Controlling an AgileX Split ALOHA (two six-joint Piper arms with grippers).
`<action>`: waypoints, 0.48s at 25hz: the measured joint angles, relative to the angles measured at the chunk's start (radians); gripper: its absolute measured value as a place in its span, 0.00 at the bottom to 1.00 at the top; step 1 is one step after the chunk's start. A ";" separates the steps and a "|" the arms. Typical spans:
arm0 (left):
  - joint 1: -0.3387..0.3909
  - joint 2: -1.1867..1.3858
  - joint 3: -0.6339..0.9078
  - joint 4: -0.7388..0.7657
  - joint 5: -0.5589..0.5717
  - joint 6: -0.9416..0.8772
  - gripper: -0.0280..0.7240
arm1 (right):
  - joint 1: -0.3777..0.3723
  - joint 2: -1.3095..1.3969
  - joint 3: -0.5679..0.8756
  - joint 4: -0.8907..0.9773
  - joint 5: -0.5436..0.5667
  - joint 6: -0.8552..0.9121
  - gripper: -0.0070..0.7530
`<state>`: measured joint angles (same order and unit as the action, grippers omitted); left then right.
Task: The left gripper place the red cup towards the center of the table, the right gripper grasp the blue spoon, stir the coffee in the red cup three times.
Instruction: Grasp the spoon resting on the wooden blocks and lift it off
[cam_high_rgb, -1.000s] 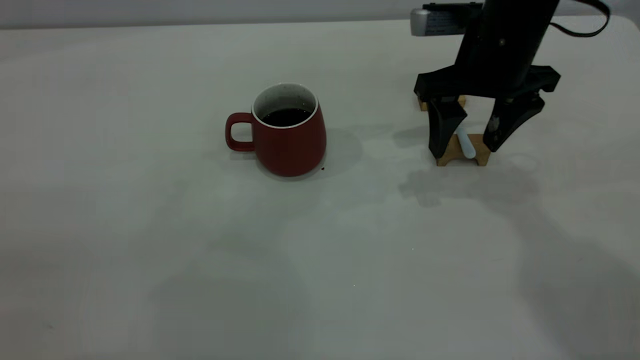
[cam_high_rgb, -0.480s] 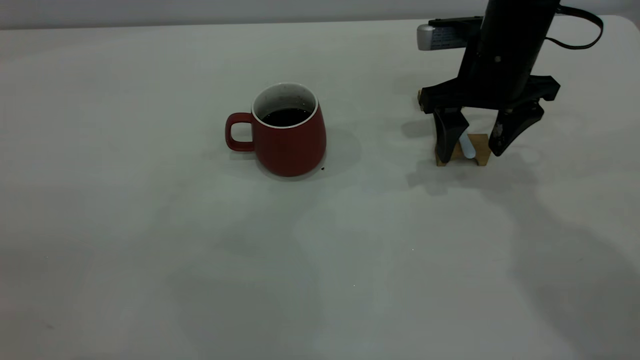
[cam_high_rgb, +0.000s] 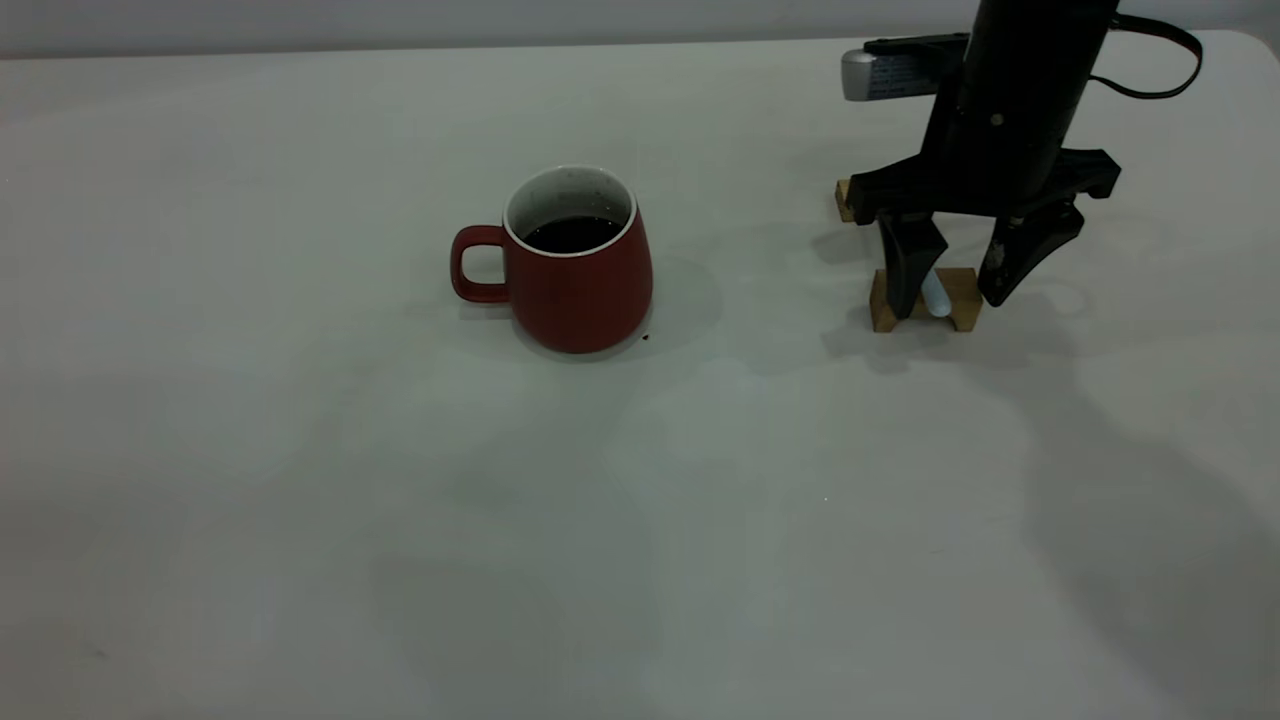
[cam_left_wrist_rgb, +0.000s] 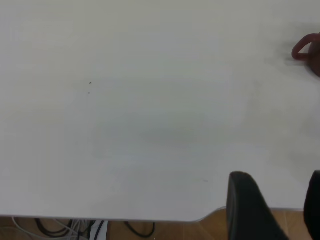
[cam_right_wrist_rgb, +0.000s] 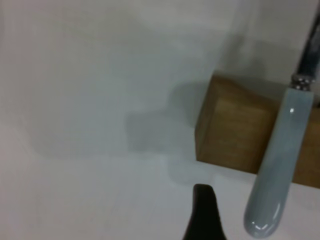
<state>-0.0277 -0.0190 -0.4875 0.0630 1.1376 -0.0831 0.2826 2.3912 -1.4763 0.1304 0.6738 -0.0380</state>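
Note:
The red cup (cam_high_rgb: 578, 285) stands upright near the middle of the table (cam_high_rgb: 300, 470), handle to the left, with dark coffee (cam_high_rgb: 572, 234) inside. At the right, the blue spoon (cam_high_rgb: 935, 294) rests across a tan wooden block (cam_high_rgb: 963, 300). My right gripper (cam_high_rgb: 948, 305) is open and points down, one finger on each side of the spoon's handle, not closed on it. In the right wrist view the pale handle (cam_right_wrist_rgb: 281, 170) lies beside one finger (cam_right_wrist_rgb: 202, 217). My left gripper (cam_left_wrist_rgb: 280, 210) is open and empty over the table's edge, far from the cup handle (cam_left_wrist_rgb: 302, 48).
A second wooden block (cam_high_rgb: 846, 198) lies behind the right gripper, supporting the spoon's far end. A tiny dark speck (cam_high_rgb: 645, 337) sits beside the cup's base. Past the table's edge (cam_left_wrist_rgb: 150, 218) the left wrist view shows floor and cables (cam_left_wrist_rgb: 60, 227).
My right gripper has lowered and moved back, so its open fingers now straddle the spoon handle close to the block. The cup and spoon have not moved.

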 joint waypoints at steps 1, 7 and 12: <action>0.000 0.000 0.000 0.000 0.000 0.000 0.51 | -0.001 0.000 0.000 0.000 0.000 0.000 0.82; 0.000 0.000 0.000 0.000 0.000 0.000 0.51 | -0.002 0.007 -0.001 -0.020 -0.001 0.028 0.75; 0.000 0.000 0.000 0.000 0.000 0.000 0.51 | -0.002 0.023 -0.002 -0.025 -0.002 0.038 0.74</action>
<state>-0.0277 -0.0190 -0.4875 0.0630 1.1376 -0.0831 0.2805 2.4141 -1.4783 0.1058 0.6720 0.0000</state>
